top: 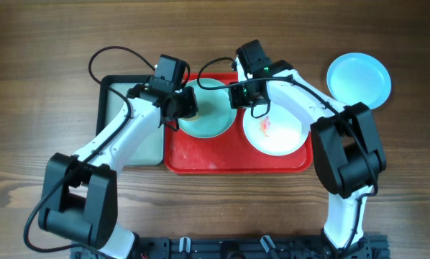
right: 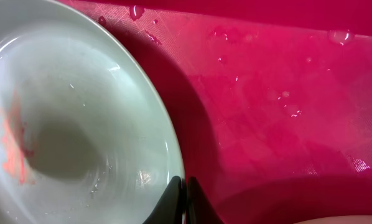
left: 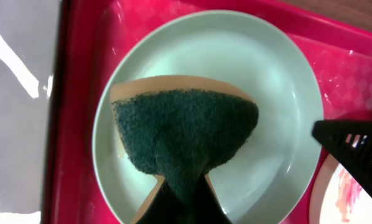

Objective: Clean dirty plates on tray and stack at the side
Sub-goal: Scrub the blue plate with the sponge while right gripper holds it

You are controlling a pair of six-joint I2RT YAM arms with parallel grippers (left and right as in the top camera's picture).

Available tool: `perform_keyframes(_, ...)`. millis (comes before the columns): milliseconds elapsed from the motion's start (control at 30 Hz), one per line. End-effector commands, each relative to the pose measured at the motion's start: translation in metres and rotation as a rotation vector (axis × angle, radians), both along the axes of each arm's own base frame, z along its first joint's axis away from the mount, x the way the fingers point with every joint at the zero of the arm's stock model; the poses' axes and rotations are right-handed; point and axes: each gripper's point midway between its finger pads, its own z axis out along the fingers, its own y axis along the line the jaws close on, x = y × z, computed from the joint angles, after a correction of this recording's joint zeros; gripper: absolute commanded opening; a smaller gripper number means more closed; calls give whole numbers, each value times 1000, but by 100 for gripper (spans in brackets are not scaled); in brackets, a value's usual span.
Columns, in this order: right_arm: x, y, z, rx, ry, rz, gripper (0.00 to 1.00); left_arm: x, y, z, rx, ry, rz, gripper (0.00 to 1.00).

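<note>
A wooden table [top: 402,194] is seen, w. the red tray [top: 200,164] set at its centre, a little toward the far edge. The tray floor is dotted w. water drops [right: 338,36]. A black-rimmed grey tray [top: 139,147] is butted against its left side.

Two plates are held in the red tray: a turquoise plate [top: 218,124] on the left and a white plate [top: 283,137] w. an orange smear [top: 265,126] on the right, rims nearly touching. The 3rd plate [top: 357,80], pale blue, is laid on the table near the far right corner, apart from the tray.

The left hand [top: 180,106] is clamped on a green sponge [left: 186,127], which is spread over the turquoise plate's middle. The right hand [right: 186,200] is seen w. fingers together at the white plate's rim; whether the rim is nipped can't be told.

Bare wood is shown along the near edge & at both sides.
</note>
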Motion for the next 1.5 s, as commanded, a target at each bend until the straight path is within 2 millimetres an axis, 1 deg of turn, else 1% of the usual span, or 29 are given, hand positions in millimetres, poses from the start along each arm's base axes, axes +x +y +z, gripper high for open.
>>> perform_keyframes(0, 1, -2, 10, -8, -23, -7, 5, -4, -3, -16, -14, 53, 36, 4)
perform_keyframes(133, 1, -2, 10, -8, -24, -7, 4, -3, 2, -21, 3, 60, 70, 4)
perform_keyframes(200, 1, -2, 10, -8, -24, -7, 4, -5, -2, -24, 8, 68, 61, 4)
perform_keyframes(400, 1, -1, 10, -7, -24, -7, 4, -7, 1, -46, 57, 102, 77, 4)
perform_keyframes(500, 1, -1, 10, -7, -24, -6, 4, -8, 9, -55, 86, 123, 143, 4)
perform_keyframes(633, 1, -1, 10, -7, -26, -7, 4, -15, 8, -78, 105, 180, 140, 4)
perform_keyframes(667, 2, -1, 10, -6, -27, -7, 4, -19, 0, -90, 75, 218, 123, 4)
perform_keyframes(700, 2, -1, 10, -6, -27, -7, 4, -21, -8, -95, 35, 239, 108, 4)
perform_keyframes(733, 2, -1, 10, -6, -26, -7, 4, -22, -20, -98, -31, 258, 84, 4)
perform_keyframes(767, 2, -1, 10, -6, -26, -7, 4, -22, -27, -97, -67, 262, 70, 4)
perform_keyframes(800, 2, -1, 10, -6, -26, -7, 4, -21, -39, -93, -131, 264, 46, 4)
perform_keyframes(867, 2, -1, 10, -6, -27, -6, 4, -20, -49, -89, -188, 262, 23, 4)
perform_keyframes(1000, 2, -1, 11, -5, -30, -6, 4, -17, -55, -86, -214, 249, 2, 4)
perform_keyframes(1067, 3, -1, 11, -5, -33, -4, 4, -17, -63, -82, -252, 235, -64, 4)
perform_keyframes(1100, 3, -1, 11, -5, -33, -4, 4, -16, -62, -80, -256, 231, -62, 4)
perform_keyframes(1167, 4, 0, 11, -4, -36, -4, 4, -10, -59, -68, -271, 204, -55, 4)
perform_keyframes(1233, 3, 0, 11, -4, -35, -4, 4, -1, -59, -42, -296, 141, -63, 4)
perform_keyframes(1267, 4, -1, 11, -4, -36, -4, 5, 2, -60, -24, -303, 93, -86, 4)
perform_keyframes(1300, 4, -1, 11, -3, -36, -5, 10, 4, -60, -4, -313, 48, -91, 4)
perform_keyframes(1333, 4, -1, 11, -3, -36, -4, 13, 5, -58, 10, -317, 16, -90, 4)
perform_keyframes(1367, 4, -1, 11, -3, -36, -5, 20, 6, -53, 25, -306, -20, -79, 4)
perform_keyframes(1400, 4, -1, 11, -3, -36, -5, 24, 6, -45, 35, -276, -47, -58, 4)
perform_keyframes(1433, 4, -1, 11, -3, -38, -4, 29, 6, -33, 43, -221, -75, -24, 4)
perform_keyframes(1467, 6, -1, 11, -8, -46, -7, 30, 6, -22, 46, -173, -89, 5, 4)
